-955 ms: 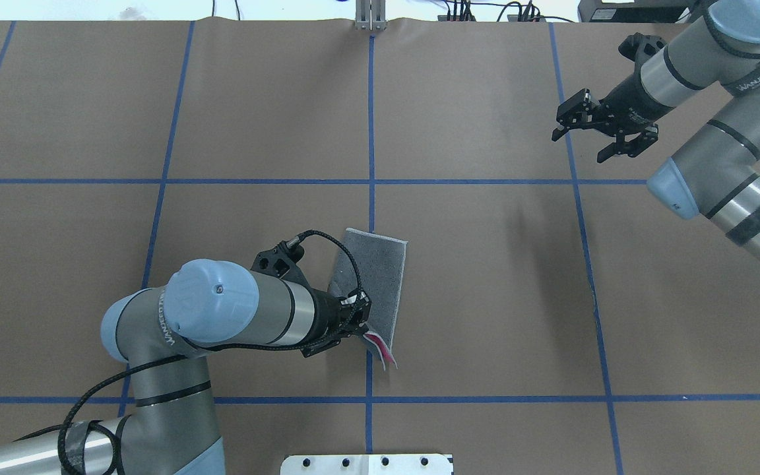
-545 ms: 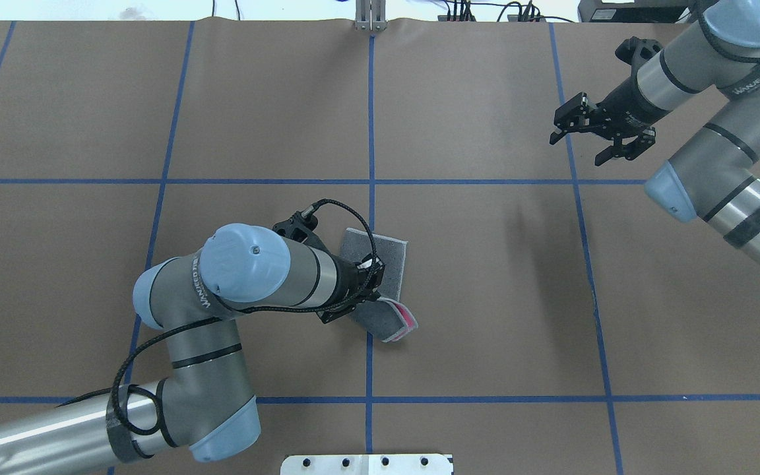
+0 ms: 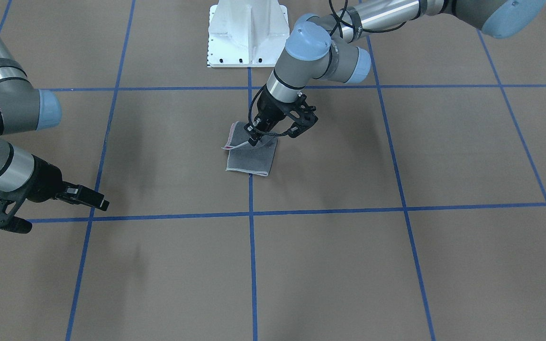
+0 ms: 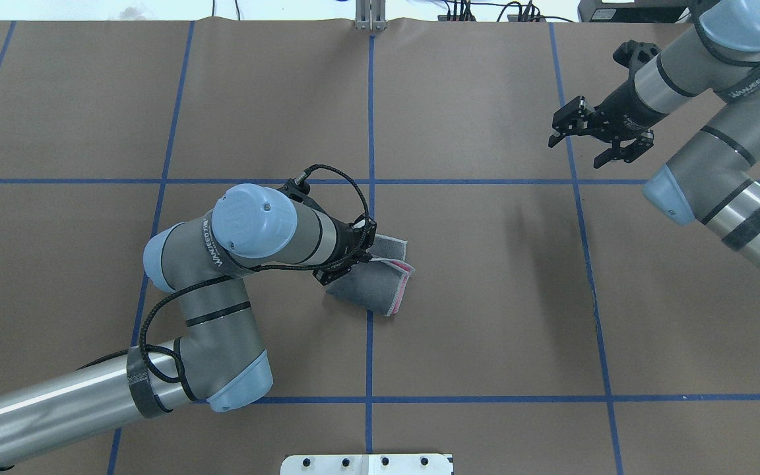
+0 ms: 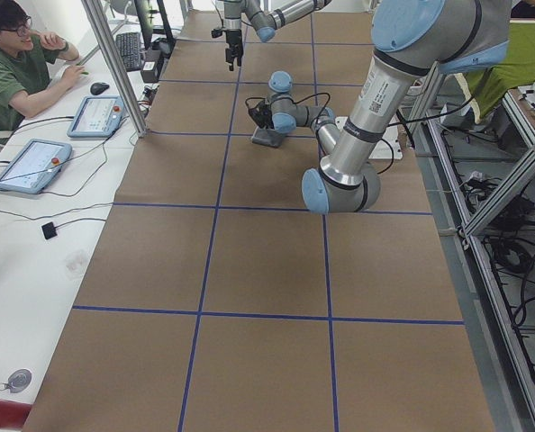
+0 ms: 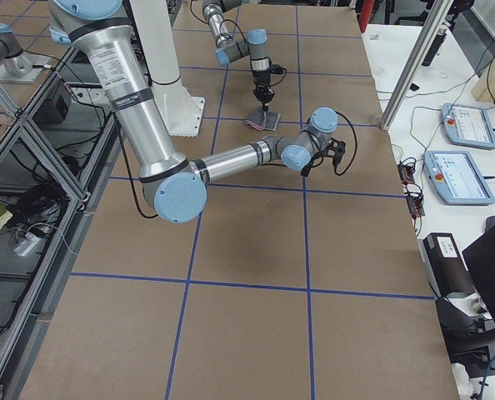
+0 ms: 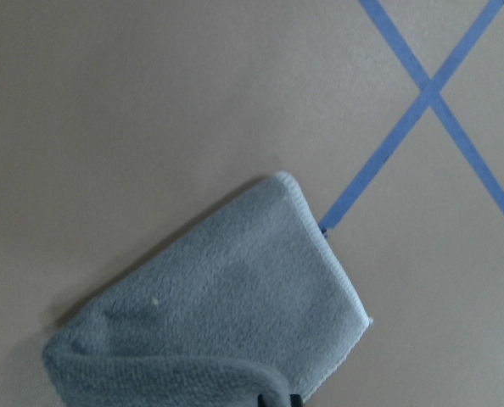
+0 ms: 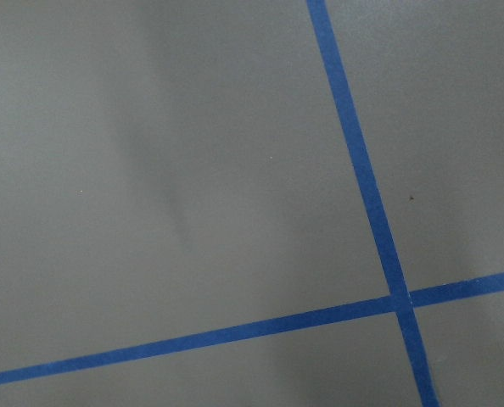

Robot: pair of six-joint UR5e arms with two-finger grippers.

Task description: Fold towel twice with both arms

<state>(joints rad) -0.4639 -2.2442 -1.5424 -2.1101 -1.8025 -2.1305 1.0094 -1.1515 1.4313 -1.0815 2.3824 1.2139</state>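
Brown tabletop (image 4: 485, 330) with blue tape (image 4: 371, 119) holds the towel (image 4: 370, 290); left gripper (image 4: 361, 256) pinches its edge, right gripper (image 4: 574, 150) gapes well apart.

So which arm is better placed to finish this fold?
Left. The left gripper is shut on the towel, its lifted edge partly folded over; the right gripper hangs open, far from the towel.
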